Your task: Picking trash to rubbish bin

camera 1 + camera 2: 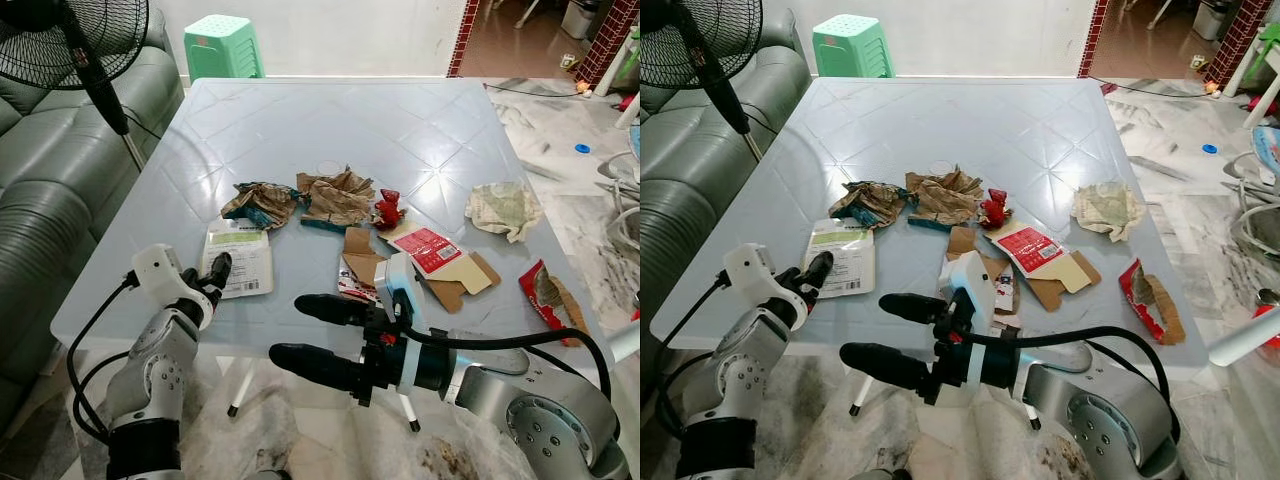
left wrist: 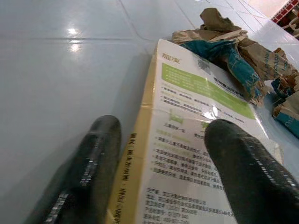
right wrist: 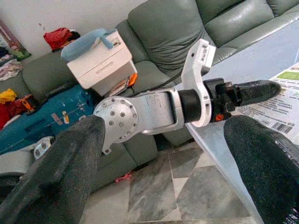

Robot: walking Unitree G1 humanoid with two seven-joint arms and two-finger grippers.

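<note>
1. Lying flat near the desk's (image 1: 420, 110) front-left edge, the white packet (image 1: 240, 262) is straddled by the open left claw (image 2: 163, 163); it could be pushed rather than pinched.
2. The open right claw (image 1: 305, 332), held off the front edge, grips nothing.

I see a pale blue worktop (image 1: 400, 130) on marble floor (image 1: 545, 130), a grey-green sofa (image 1: 50, 200) (leather, creased) beside it, a green stool (image 1: 222, 45) beyond.

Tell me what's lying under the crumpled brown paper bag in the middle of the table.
The brown paper bag shows its own teal print at its near edge, resting on the table. Whatever lies beneath is covered by the bag.
</note>
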